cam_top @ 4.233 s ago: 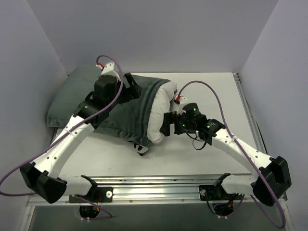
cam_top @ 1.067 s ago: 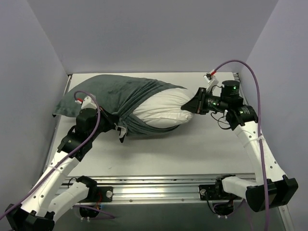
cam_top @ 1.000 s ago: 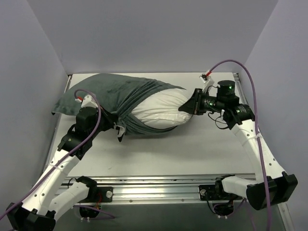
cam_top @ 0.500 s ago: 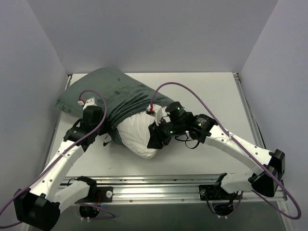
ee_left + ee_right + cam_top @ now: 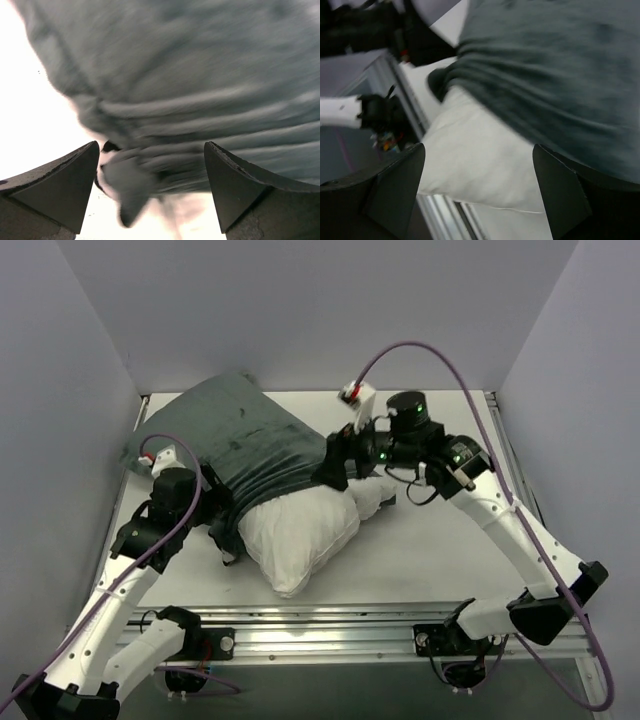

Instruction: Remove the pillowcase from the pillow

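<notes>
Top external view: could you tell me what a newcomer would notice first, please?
A plump white fabric pillow bulges partly out of a dark grey-green fabric pillowcase, left of centre. The pillowcase bunches in folds over its far end, spreading back-left.

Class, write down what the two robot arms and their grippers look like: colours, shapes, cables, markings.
The left arm and right arm are white shells joined by black joints. A purple cable runs along each. Green lights dot the right wrist. The left gripper and right gripper have dark wedge-shaped fingers.
</notes>
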